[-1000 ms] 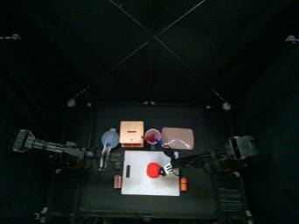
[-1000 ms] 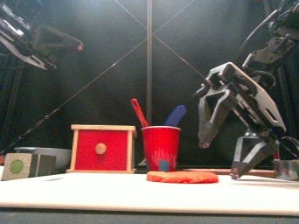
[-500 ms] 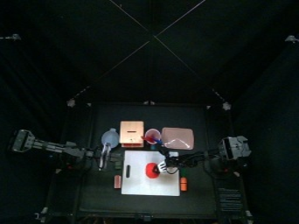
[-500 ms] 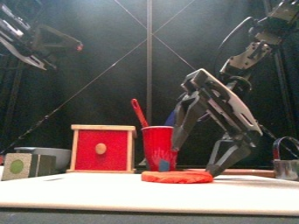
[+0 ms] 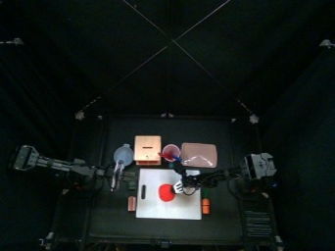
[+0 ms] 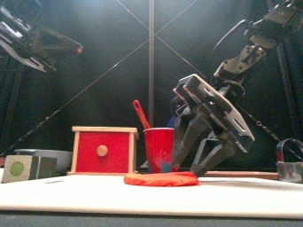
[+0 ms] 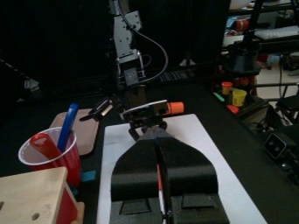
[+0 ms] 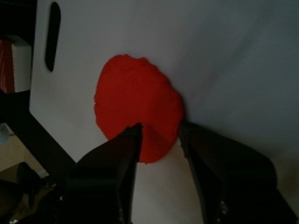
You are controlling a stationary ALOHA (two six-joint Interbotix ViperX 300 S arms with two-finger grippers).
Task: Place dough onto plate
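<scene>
Black curtains close in a small black worktop [image 5: 98, 211], and on its near half lies a flat white board [image 5: 170, 206]. The dough [image 5: 167, 191] sits on that board, a bright red, flattish round lump with a slightly uneven rim and a smooth matte face; from the front view it reads as a low red pad [image 6: 161, 179] hardly rising above the white surface. It is much smaller than the board that carries it.

The plate [image 5: 199, 153] is a pale pink-beige shallow dish, squarish with rounded corners, lying on the worktop behind the board and apart from the dough. Just beside it stands a dark red cup [image 6: 161, 149] holding a blue tool and a red one, and next to the cup an orange-tan block [image 5: 148, 149], which from the front shows a red face with a round knob [image 6: 103, 151].

The right pincer [image 8: 159, 140] comes in low from the right, and its two black jaws stand apart, straddling the dough's edge with their tips at its rim; whether they press on it I cannot tell. From the front it slants down to the board right behind the lump [image 6: 201, 161].

The left pincer [image 7: 165, 138] is held above the left side of the worktop, its jaws drawn together with nothing between them.
</scene>
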